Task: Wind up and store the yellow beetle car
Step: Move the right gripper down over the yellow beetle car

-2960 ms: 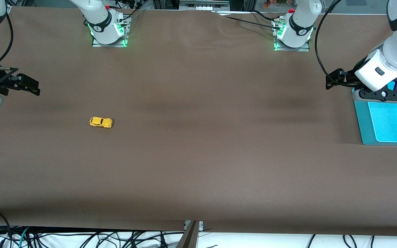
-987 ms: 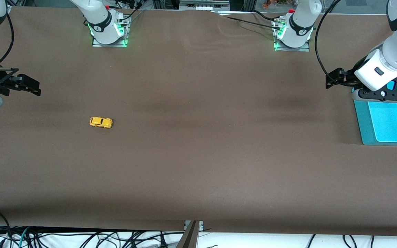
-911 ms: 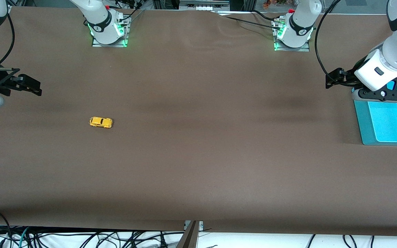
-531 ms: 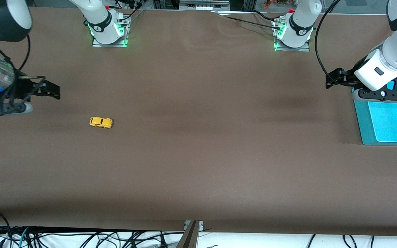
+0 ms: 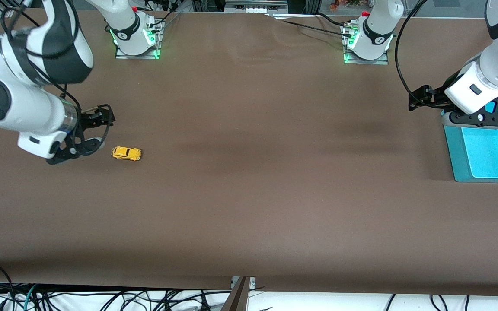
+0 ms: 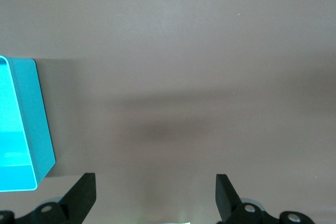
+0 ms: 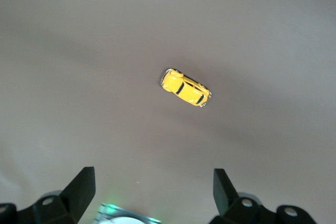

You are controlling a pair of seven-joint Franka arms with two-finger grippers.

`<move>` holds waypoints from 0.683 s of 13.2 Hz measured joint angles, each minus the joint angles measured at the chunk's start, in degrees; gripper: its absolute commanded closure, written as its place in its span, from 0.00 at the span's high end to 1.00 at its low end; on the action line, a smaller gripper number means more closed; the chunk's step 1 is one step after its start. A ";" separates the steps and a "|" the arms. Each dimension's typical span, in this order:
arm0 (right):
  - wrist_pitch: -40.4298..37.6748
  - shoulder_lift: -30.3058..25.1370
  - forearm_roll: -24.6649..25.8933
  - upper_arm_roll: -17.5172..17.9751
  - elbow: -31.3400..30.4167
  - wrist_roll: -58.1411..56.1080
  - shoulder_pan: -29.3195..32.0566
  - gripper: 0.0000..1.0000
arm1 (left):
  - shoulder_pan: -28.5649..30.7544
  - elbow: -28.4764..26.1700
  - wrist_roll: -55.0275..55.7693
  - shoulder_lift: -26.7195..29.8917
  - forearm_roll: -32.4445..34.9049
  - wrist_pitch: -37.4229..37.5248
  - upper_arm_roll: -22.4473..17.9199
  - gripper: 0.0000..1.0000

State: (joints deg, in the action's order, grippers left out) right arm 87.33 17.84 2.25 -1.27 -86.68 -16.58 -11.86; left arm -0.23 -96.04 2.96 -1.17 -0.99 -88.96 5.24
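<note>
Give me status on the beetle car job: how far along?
Barely begun. Done: nothing; the yellow beetle car sits on the table on its wheels, ungrasped. In hand: the right end effector hangs open beside the car, which shows between its fingers in the right wrist view. Left: grasping, winding, then storing, likely in the teal bin at the left arm's end, where the open left end effector waits.
</note>
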 measured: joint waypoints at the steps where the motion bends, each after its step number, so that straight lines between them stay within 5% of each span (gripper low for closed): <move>1: 1.05 1.31 0.01 -0.08 -0.26 -3.85 0.05 0.99 | 0.00 0.00 0.00 0.00 0.00 0.00 0.00 1.00; 9: 23.73 3.70 0.12 -1.39 -15.16 -36.36 0.58 0.99 | 0.00 0.00 0.00 0.00 0.00 0.03 0.00 1.00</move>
State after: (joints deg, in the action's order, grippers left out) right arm 111.06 21.54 2.37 -2.66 -101.84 -52.94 -11.27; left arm -0.23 -96.04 2.96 -1.17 -0.99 -88.92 5.24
